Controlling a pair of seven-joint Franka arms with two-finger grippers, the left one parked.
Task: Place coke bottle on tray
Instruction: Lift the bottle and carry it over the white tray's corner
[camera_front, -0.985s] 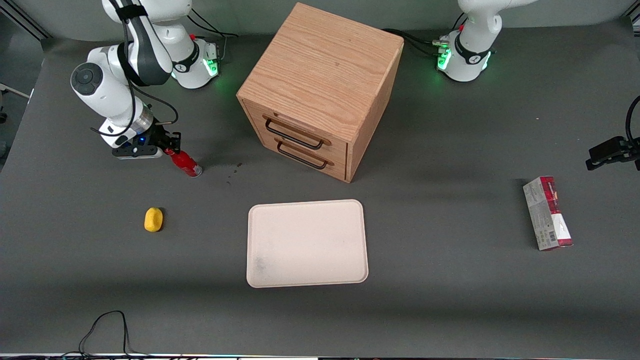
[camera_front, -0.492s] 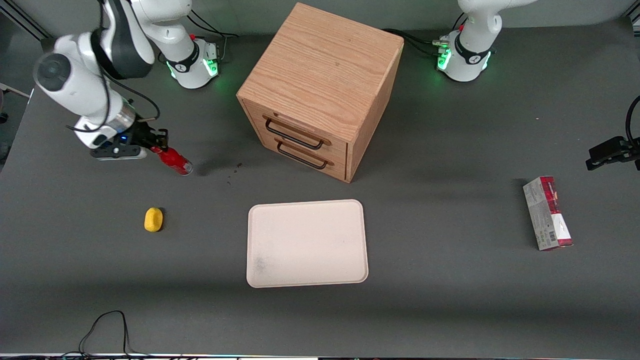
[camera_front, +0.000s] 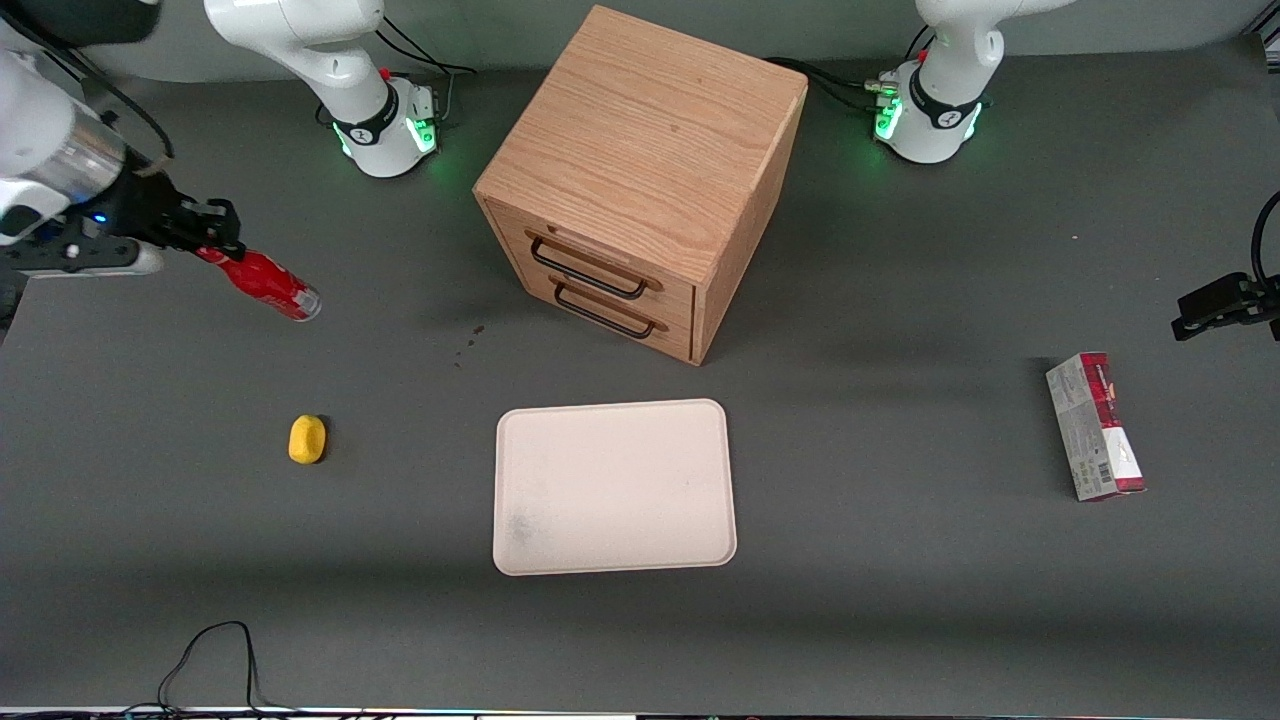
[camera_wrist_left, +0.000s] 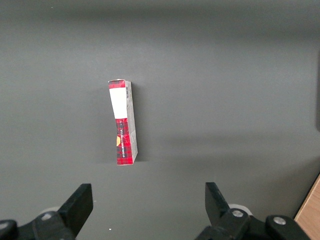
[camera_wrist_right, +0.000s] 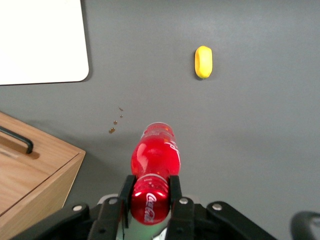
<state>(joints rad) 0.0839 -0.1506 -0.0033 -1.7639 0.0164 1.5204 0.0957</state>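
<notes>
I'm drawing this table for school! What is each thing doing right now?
Black two-finger pincer: shut on the bottle's cap end, raised at the working arm's end.
Small red coke bottle: held, tilted, off the table.
Cream rectangular tray: nothing on it.
Wooden drawer cabinet: both drawers closed.
Red-and-grey carton: lying flat.

The scene is lit evenly from overhead, with soft, diffuse brightness. The dark grey table (camera_front: 900, 600) is rendered matte, without glare. A broad soft shadow is cast by the wooden drawer cabinet (camera_front: 640, 180) onto the table toward the parked arm's end. The cream tray (camera_front: 614, 487) is nearly overexposed in the right wrist view. A small highlight is seen on the coke bottle (camera_wrist_right: 154, 159), which is clamped at its cap in the gripper (camera_wrist_right: 149, 194). Green glows are shown at the arm bases (camera_front: 385, 135). The red-and-grey carton (camera_wrist_left: 123, 122) is rendered slightly soft.
</notes>
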